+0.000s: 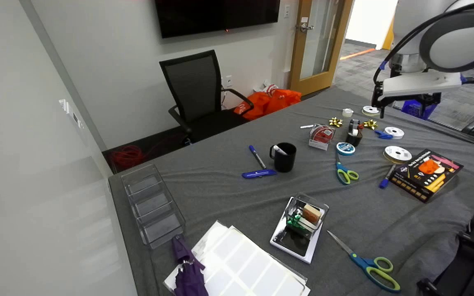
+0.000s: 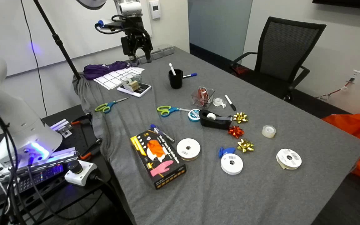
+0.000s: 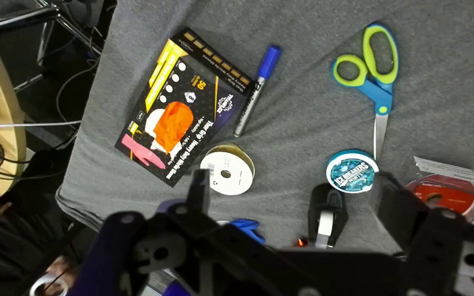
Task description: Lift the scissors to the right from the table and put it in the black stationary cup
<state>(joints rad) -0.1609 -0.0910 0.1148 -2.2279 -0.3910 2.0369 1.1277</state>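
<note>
The small scissors with light-green handle loops and blue shanks lie flat on the grey cloth in both exterior views (image 1: pixel 347 174) (image 2: pixel 167 110). They also show at upper right in the wrist view (image 3: pixel 381 94). Their blade tip reaches the edge of a round mint tin (image 3: pixel 352 170); I cannot tell if it lies under it. The black cup (image 1: pixel 285 160) stands upright with a white marker in it, and it also shows in an exterior view (image 2: pixel 176 80); it is outside the wrist view. My gripper (image 3: pixel 292 183) is open and empty, high above the table; it also shows in an exterior view (image 2: pixel 141 60).
A black tape dispenser (image 2: pixel 215 119) and a clear box with red ribbon (image 2: pixel 202 96) stand near the tin. Larger teal scissors (image 1: pixel 368 263), a glove box (image 2: pixel 158 157), ribbon spools (image 2: pixel 188 148) and a blue pen (image 3: pixel 257 90) lie around. A blue cutter (image 1: pixel 259 173) lies beside the cup.
</note>
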